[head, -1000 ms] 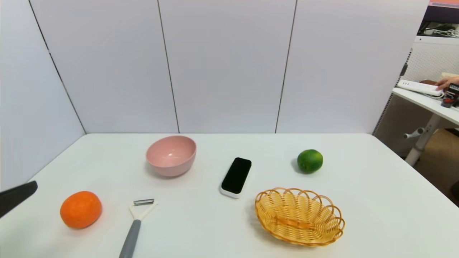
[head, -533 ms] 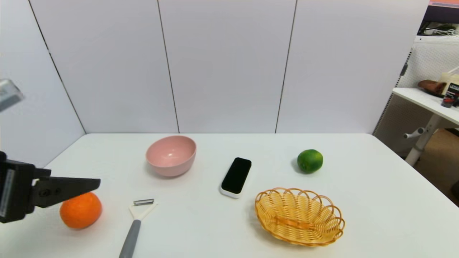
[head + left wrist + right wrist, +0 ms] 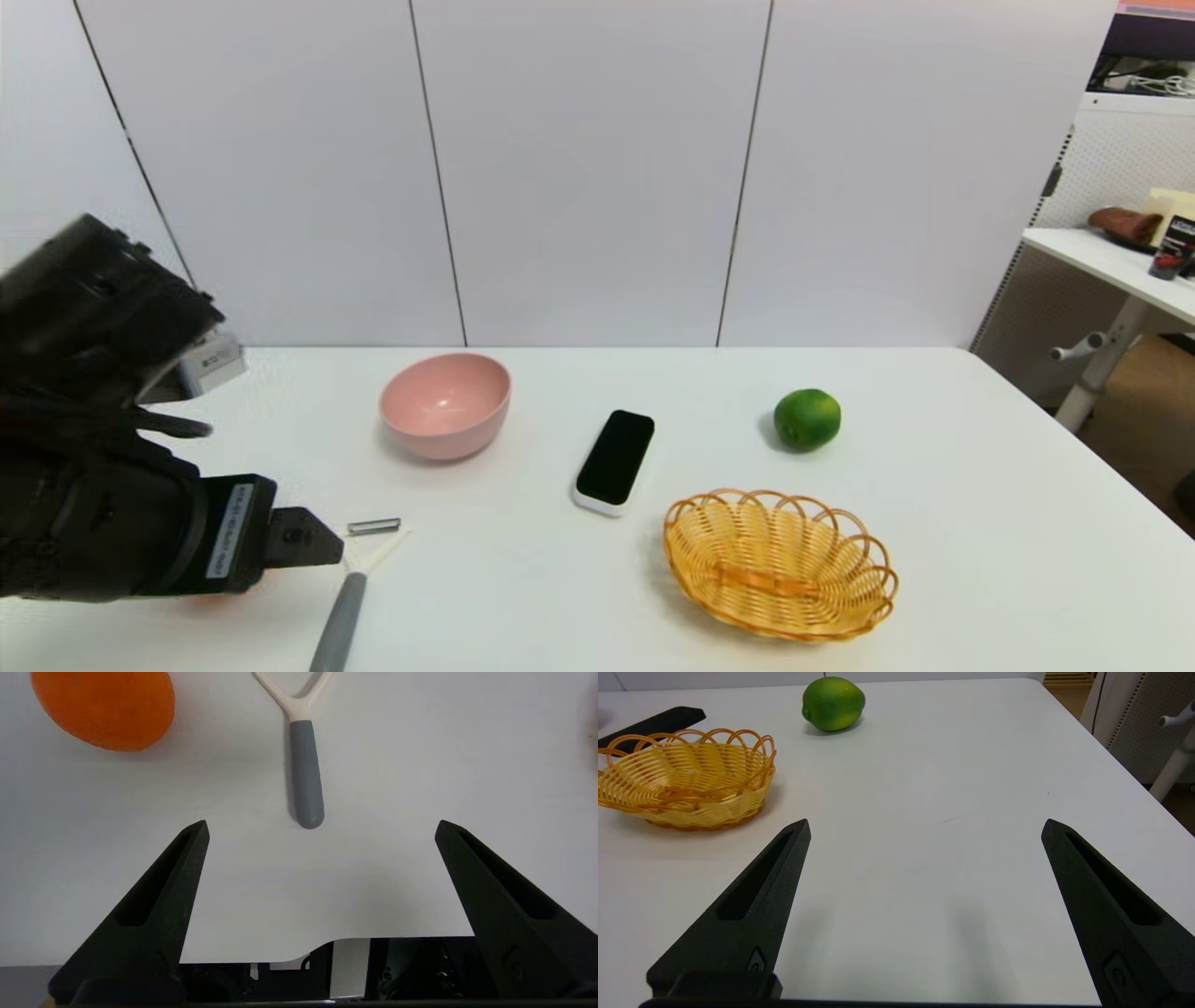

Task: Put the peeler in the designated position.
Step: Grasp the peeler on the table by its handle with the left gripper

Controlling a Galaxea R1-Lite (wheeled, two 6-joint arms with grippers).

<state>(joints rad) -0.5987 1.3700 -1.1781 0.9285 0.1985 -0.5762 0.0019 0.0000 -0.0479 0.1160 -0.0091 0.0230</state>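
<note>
While untouched, peeler (image 3: 306, 779) below spread left gripper (image 3: 321, 828)

White panel walls (image 3: 597, 168), side desk (image 3: 1111, 266) far right, white table (image 3: 980, 523)

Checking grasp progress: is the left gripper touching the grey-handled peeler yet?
Apart. In the left wrist view, the left gripper has open jaws, and bare white tabletop separates them from the grey-handled, white-forked peeler.
</note>
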